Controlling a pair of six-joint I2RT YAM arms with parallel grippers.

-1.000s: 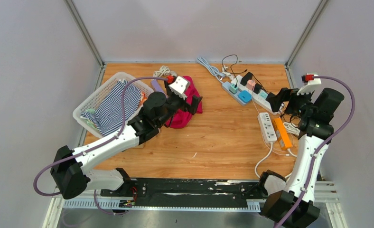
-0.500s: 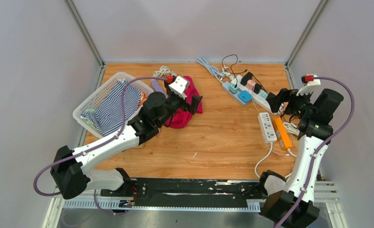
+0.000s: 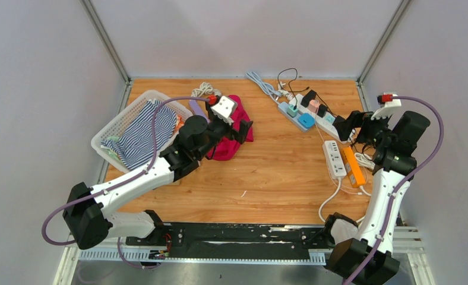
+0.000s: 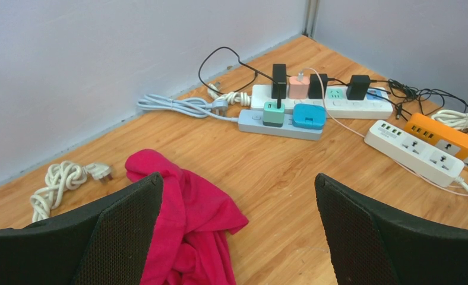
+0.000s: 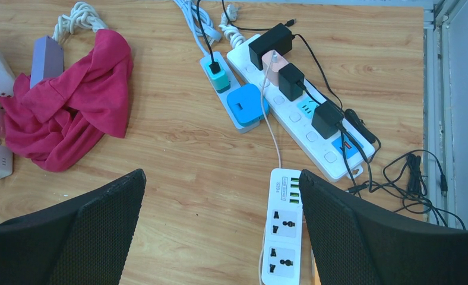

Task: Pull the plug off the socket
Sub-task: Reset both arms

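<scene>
A long white socket strip [image 5: 306,122] lies at the back right, carrying black plugs [image 5: 326,119] and a pink adapter [image 5: 273,60]. Beside it a grey strip [image 5: 211,62] holds a green plug [image 5: 220,78] and a blue plug [image 5: 243,105]. Both strips also show in the left wrist view, the white strip [image 4: 338,105] behind the grey strip [image 4: 279,124]. My right gripper [image 5: 221,175] hangs open above the wood just short of these strips, holding nothing. The left gripper [image 4: 237,181] stands open over a pink cloth [image 4: 184,219], far from the plugs.
A small white strip [image 5: 285,231] with bare sockets lies under my right finger, with an orange strip [image 3: 351,166] beside it. A white basket [image 3: 110,133] of striped cloth sits at the left. Coiled white cable [image 4: 56,181] and loose black wires [image 5: 413,178] lie near the walls.
</scene>
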